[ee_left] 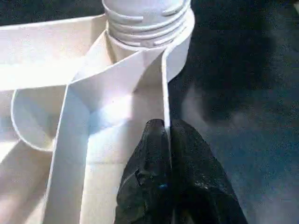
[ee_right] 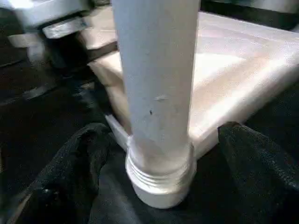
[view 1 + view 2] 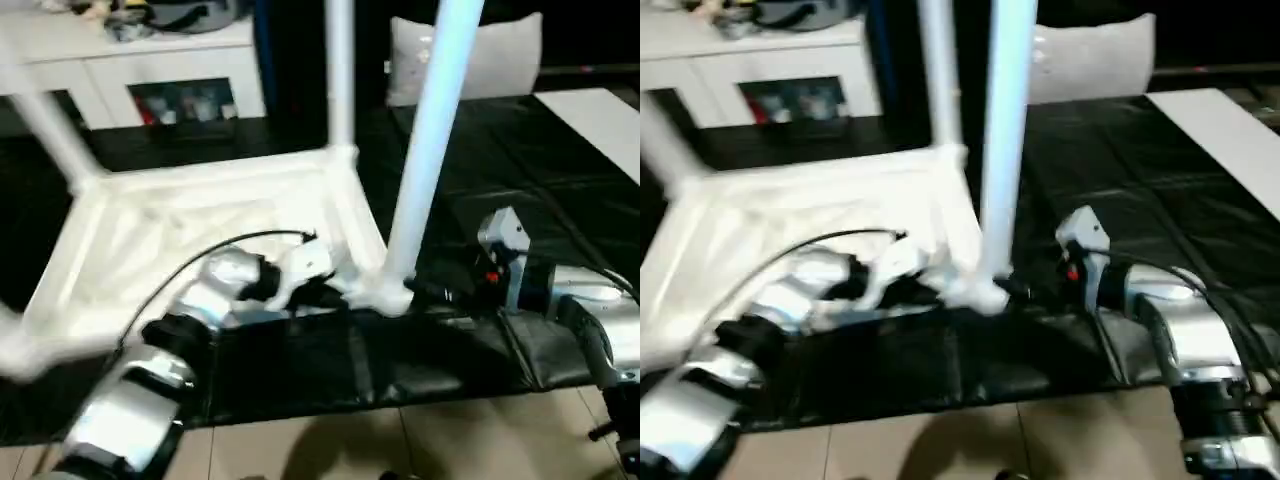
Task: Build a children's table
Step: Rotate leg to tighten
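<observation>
Tabletop (image 3: 190, 225), white plastic and turned ribbed side up, lies on the black-covered work surface (image 3: 560, 180), with legs standing upright from its corner sockets. The nearest leg (image 3: 428, 140) rises from the near right corner socket (image 3: 385, 292), where ridged thread rings show at its base just above the socket in both wrist views. A second leg (image 3: 340, 70) stands in the far right corner, and a third (image 3: 45, 135) leans up out of the far left corner. The left gripper (image 1: 167, 135) reaches in from the near side, just beside that near right corner; its two black fingers (image 1: 149, 154) are pressed together on the thin upright edge wall of the tabletop, one finger on each side of it. The right gripper (image 2: 161, 154) is held above the black cover on the right of the same corner, pointing at the foot of the nearest leg. Its fingers (image 2: 252, 154) stand wide apart, one on each side of the leg, with a gap between each finger and the tube, so nothing is clamped. A white cabinet (image 3: 150, 60) stands behind the work surface at the far left, and pale floor tiles (image 3: 400, 440) show along the near edge.
</observation>
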